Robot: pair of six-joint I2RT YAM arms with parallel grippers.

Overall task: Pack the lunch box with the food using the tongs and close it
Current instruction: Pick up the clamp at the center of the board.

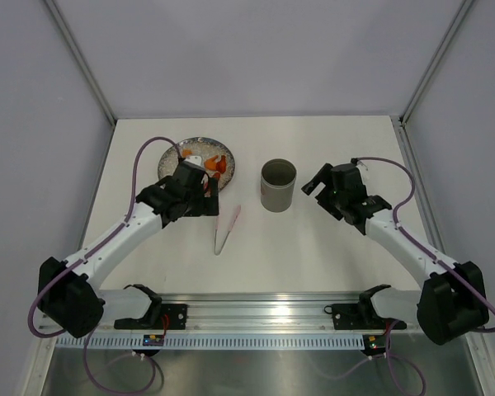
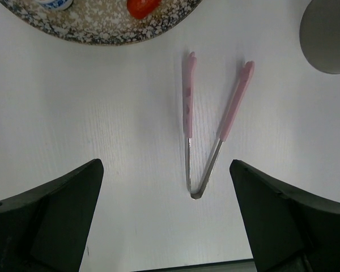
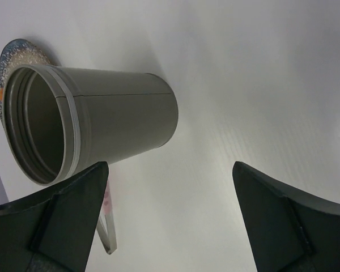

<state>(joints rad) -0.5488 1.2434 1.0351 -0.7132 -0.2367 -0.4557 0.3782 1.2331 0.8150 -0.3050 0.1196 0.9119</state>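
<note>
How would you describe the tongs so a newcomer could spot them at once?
On the white table, look between the speckled plate and the grey lunch box, a little nearer the arms. The tongs lie flat there: a slim pale pink V, the only pink thing, open end pointing away from the arms.

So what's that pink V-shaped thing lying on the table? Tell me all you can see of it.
Those are tongs: two slim arms, bare silvery metal where they join in a narrow V, pale pink and plastic-looking toward the tips. They lie flat and spread on the white table, tips pointing toward the speckled plate and the grey cup, touching neither. Only the table touches them.
</note>
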